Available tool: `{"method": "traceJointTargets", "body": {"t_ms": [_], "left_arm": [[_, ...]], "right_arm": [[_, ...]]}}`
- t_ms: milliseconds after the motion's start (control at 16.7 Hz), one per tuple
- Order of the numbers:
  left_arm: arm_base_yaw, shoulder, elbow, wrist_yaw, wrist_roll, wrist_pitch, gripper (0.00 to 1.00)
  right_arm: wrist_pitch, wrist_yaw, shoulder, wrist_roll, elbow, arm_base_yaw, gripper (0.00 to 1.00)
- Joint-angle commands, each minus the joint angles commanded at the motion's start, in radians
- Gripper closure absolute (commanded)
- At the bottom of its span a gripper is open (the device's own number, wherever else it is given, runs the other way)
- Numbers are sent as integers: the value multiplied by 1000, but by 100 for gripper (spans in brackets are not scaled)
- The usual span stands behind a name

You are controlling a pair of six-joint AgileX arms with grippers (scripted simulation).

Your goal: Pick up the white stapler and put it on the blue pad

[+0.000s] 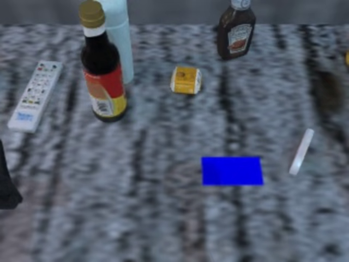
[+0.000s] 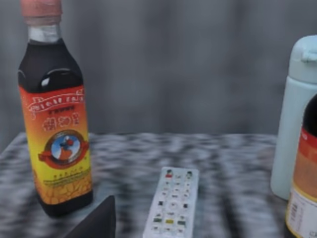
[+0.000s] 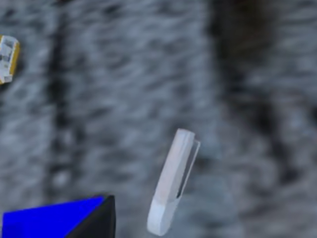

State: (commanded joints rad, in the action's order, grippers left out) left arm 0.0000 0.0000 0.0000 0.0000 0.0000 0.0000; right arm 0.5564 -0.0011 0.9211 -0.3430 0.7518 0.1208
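From above you see the white stapler (image 1: 301, 152) lying free on the desk (image 1: 163, 218) toward the right side, slanted, just right of the blue pad (image 1: 232, 171) and apart from it; no tool is over it. Your left arm (image 1: 7, 183) shows only as a dark shape at the left edge, well apart from the stapler, and you cannot tell how its tool stands. Farther back stand a white remote (image 1: 34, 95), a dark sauce bottle (image 1: 102, 71), a pale bottle (image 1: 120, 38), a brown sauce bottle (image 1: 236, 33) and a small yellow box (image 1: 186, 80). Your left wrist view faces the remote (image 2: 172, 203) between bottles. Your right wrist view looks down on the stapler (image 3: 171, 181) beside a corner of the pad (image 3: 49, 218); one dark fingertip (image 3: 96, 220) shows at the edge, touching nothing, and you cannot tell the right tool's opening
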Motion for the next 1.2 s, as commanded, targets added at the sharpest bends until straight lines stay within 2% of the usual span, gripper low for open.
{"method": "traceJointTargets", "body": {"t_ms": [300,660,900,1200], "left_arm": [[0,0,0,0,0,0,0],[0,0,0,0,0,0,0],[0,0,0,0,0,0,0],[0,0,0,0,0,0,0]], "right_arm": [[305,1,527,-180,384,63,0],[559,0,952,-342,746,119,0],[627,0,1072,-390,859,136,0],[628,0,1074,-391,862,131,0]]}}
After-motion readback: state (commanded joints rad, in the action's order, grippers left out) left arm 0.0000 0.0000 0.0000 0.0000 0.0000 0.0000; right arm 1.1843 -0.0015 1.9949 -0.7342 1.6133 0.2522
